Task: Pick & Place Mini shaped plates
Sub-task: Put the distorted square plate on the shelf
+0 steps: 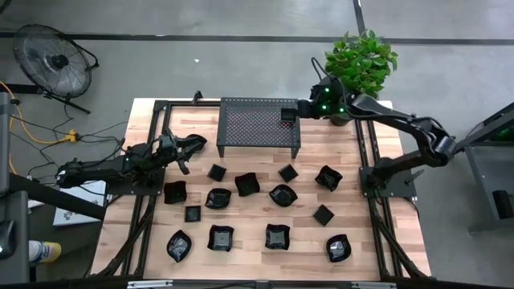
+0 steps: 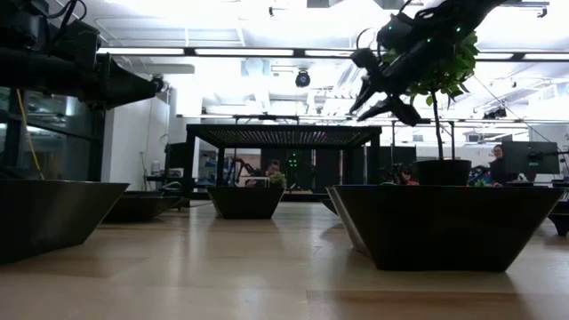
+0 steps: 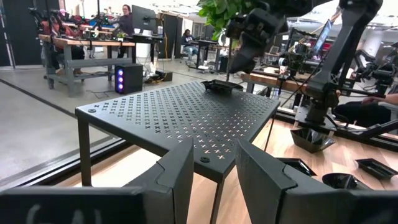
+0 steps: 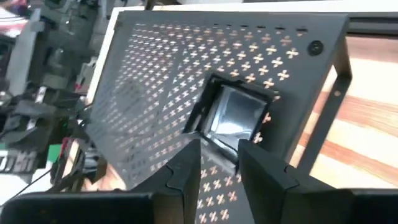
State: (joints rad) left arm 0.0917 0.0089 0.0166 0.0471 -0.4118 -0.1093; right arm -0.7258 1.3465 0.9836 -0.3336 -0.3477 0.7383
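One small square glossy black plate (image 4: 233, 117) lies flat on the black perforated rack (image 1: 255, 127), near its far right corner (image 1: 287, 116). My right gripper (image 4: 219, 163) is open and at that plate's right edge, slanting down from the right (image 1: 303, 107). In the low view it stands above the rack top with its fingers spread (image 2: 384, 96). Several more black plates of varied shapes (image 1: 246, 185) rest on the wooden table in front of the rack. My left gripper (image 1: 191, 147) is open and empty at the table's left, pointing at the rack's left corner (image 3: 214, 167). My right gripper's fingertips (image 4: 186, 163) stand on either side of the square plate's right edge. I cannot tell whether they touch it. The plate lies flat on the rack top.
A green plant in a black pot (image 1: 359, 58) stands just behind the right gripper. A floor fan (image 1: 53, 61) sits beyond the table's far left. Dark frame rails (image 1: 371, 172) run along both table sides. People sit at desks in the room behind (image 3: 127, 15).
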